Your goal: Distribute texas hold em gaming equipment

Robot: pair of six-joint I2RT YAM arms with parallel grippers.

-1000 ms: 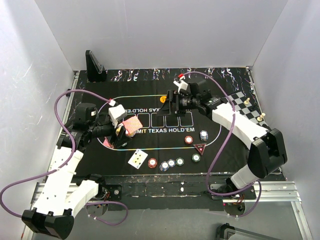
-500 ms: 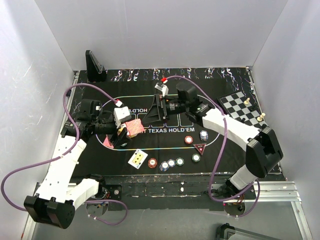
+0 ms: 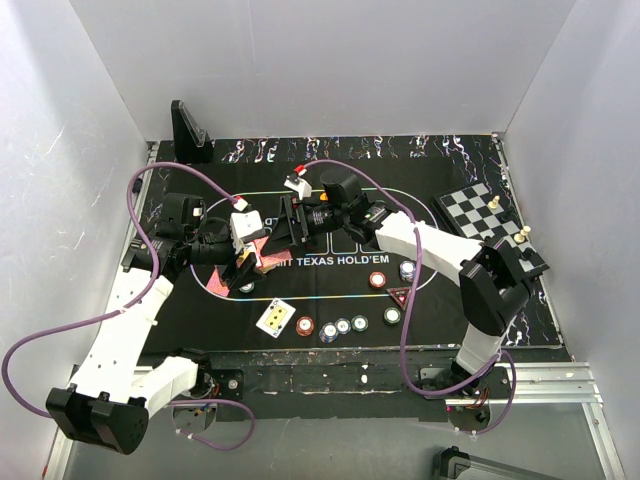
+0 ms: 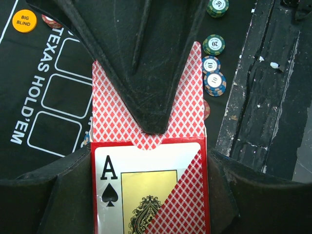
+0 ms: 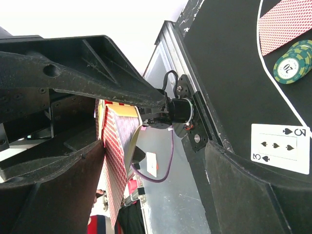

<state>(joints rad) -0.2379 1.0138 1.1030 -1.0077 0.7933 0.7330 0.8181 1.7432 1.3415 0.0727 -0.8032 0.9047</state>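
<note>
Card box (image 3: 262, 252), red-backed, is held near 9 o'clock above the black mat (image 3: 440, 330) in the overhead view. It is clamped in the left gripper (image 3: 246, 262), and the right gripper (image 3: 284, 224) hangs spread wide at its 1 o'clock. A face-up card (image 3: 275, 317) and chips (image 3: 343, 326) lie toward 6 o'clock. From the left wrist, the box shows an ace of spades, and a black right-gripper finger (image 4: 146, 73) overlaps the red-backed card sticking out of it. From the right wrist, that gripper's jaws gape around the box's red edge, gripping nothing.

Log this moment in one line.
left gripper: shut on card box | right gripper: open, at protruding red-backed card
</note>
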